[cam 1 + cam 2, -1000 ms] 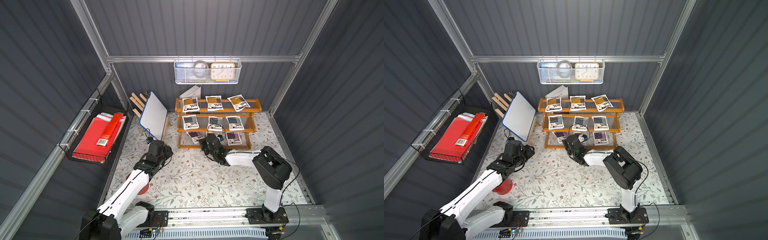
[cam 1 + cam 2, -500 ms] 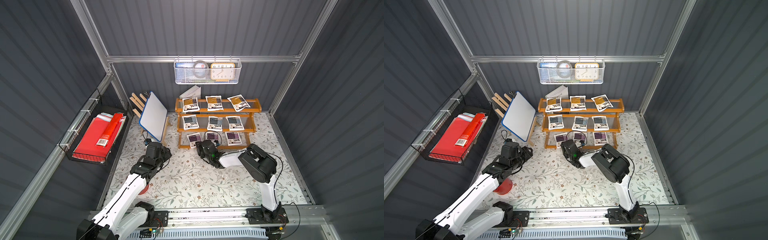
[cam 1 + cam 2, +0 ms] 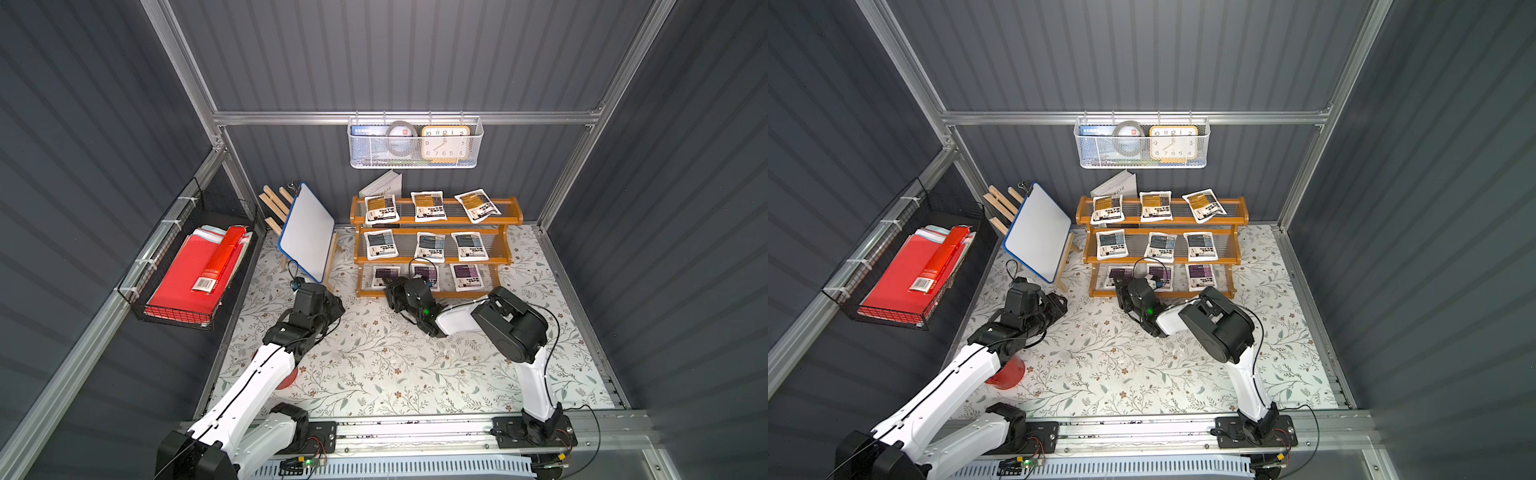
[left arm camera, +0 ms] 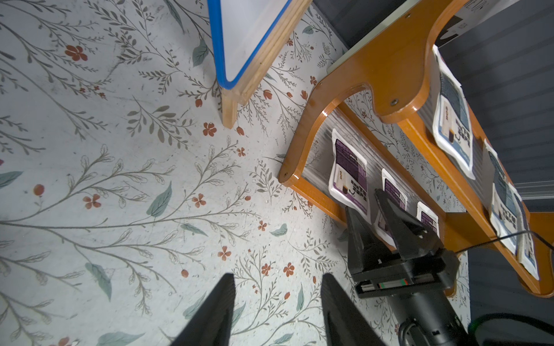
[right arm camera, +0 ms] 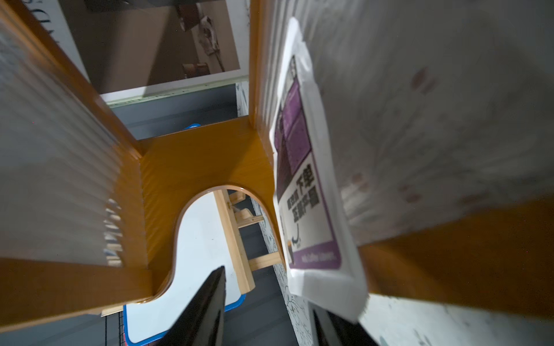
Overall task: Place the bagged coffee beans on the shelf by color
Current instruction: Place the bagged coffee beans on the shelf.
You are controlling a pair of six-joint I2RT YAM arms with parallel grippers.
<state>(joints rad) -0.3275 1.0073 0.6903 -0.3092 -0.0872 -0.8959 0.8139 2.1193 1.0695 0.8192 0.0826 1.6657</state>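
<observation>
Purple pouch point(image 5: 308, 194) lies just beside the right gripper point(image 5: 266, 295), unheld.

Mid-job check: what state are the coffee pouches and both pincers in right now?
Mustard-yellow pouches: three, lying on the top tier of the shelf.
Blue-grey pouches: three, lying on the middle tier.
Purple pouches: three, lying on the bottom tier.
Left pincer: open, empty, over the floral mat.
Right pincer: open, empty, at the bottom tier's front.
</observation>
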